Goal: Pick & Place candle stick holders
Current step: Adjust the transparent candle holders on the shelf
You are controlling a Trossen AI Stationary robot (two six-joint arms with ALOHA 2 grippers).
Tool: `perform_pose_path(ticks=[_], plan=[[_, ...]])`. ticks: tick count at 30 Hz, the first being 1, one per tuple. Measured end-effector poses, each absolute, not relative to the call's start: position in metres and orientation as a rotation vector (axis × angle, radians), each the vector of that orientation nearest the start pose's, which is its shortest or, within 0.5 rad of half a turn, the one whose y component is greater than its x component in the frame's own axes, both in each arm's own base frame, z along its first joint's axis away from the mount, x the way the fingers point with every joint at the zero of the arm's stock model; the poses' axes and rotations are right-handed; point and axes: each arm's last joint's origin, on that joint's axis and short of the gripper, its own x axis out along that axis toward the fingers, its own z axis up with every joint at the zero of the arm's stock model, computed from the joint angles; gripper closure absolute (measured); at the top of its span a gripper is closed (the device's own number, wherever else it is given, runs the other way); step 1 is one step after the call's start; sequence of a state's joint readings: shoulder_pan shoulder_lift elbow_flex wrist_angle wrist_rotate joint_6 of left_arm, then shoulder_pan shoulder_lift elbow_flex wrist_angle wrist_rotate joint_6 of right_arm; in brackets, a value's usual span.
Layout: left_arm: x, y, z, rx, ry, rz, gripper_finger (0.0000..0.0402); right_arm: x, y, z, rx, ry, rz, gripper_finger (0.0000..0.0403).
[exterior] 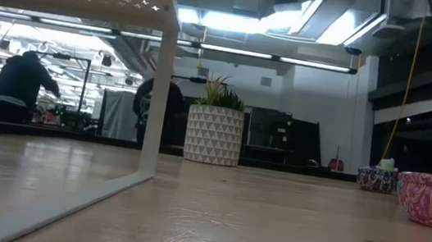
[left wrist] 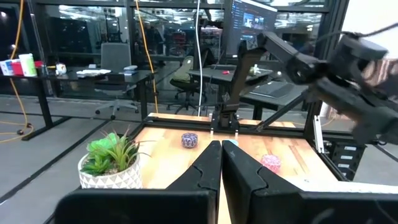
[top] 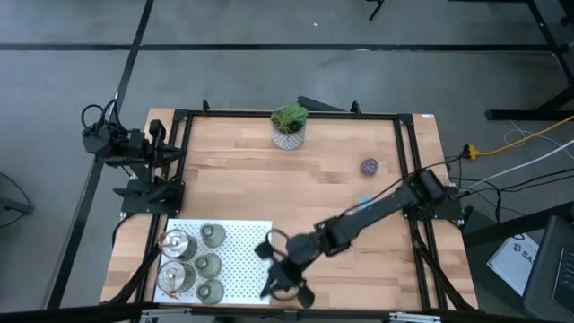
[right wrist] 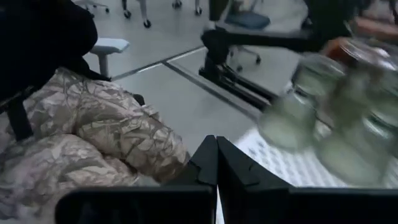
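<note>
Left gripper (left wrist: 220, 163) parked at the left rear edge of the wooden table (top: 332, 206), jaws pressed shut on nothing. Ahead of those jaws in the left wrist view: green plant in a white pot (left wrist: 112, 163) off to one side, speckled purple holder (left wrist: 189, 140) and pink holder (left wrist: 270, 162) farther out on the wood.

White perforated tray (top: 242, 260) at the table's front left, carrying two shiny silver holders (top: 177, 243) and three olive-grey holders (top: 208, 266), packed close together, just to the left of the right jaws.

Right gripper (top: 285, 280) reached high over the front of the table, at the tray's right edge, jaws closed and empty, fingers (right wrist: 214, 165) meeting in the right wrist view. Blurred olive-grey holders beside those jaws there, and a camouflage-patterned pair of trouser legs off to the left.

Pink holder under the right arm. Behind the arm: blue holder (top: 364, 203) close by; purple holder (top: 369, 167) well apart from the jaws, toward the rear right.
</note>
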State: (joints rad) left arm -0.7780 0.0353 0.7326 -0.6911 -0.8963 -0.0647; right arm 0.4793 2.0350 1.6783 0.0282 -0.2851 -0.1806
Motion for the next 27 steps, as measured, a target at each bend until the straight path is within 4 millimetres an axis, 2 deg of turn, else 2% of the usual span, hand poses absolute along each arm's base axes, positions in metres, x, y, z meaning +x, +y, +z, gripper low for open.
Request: perform_pose_path(ticks=[3, 7, 14, 19, 27], plan=[[0.01, 0.022, 0.317, -0.069, -0.008, 0.118, 0.0395, 0.425, 0.246, 0.269, -0.247, 0.17, 0.789, 0.0402], [0.01, 0.022, 0.317, -0.069, -0.008, 0.118, 0.0392, 0.432, 0.257, 0.261, -0.228, 0.078, 0.792, 0.0402], [0.01, 0.022, 0.317, -0.069, -0.008, 0.118, 0.0393, 0.46, 0.27, 0.249, -0.176, 0.096, 0.731, 0.0402], [0.01, 0.022, 0.317, -0.069, -0.008, 0.118, 0.0395, 0.47, 0.274, 0.252, -0.178, 0.081, 0.652, 0.0402], [0.01, 0.022, 0.317, -0.069, -0.008, 0.118, 0.0391, 0.491, 0.28, 0.233, -0.154, 0.115, 0.672, 0.0403]])
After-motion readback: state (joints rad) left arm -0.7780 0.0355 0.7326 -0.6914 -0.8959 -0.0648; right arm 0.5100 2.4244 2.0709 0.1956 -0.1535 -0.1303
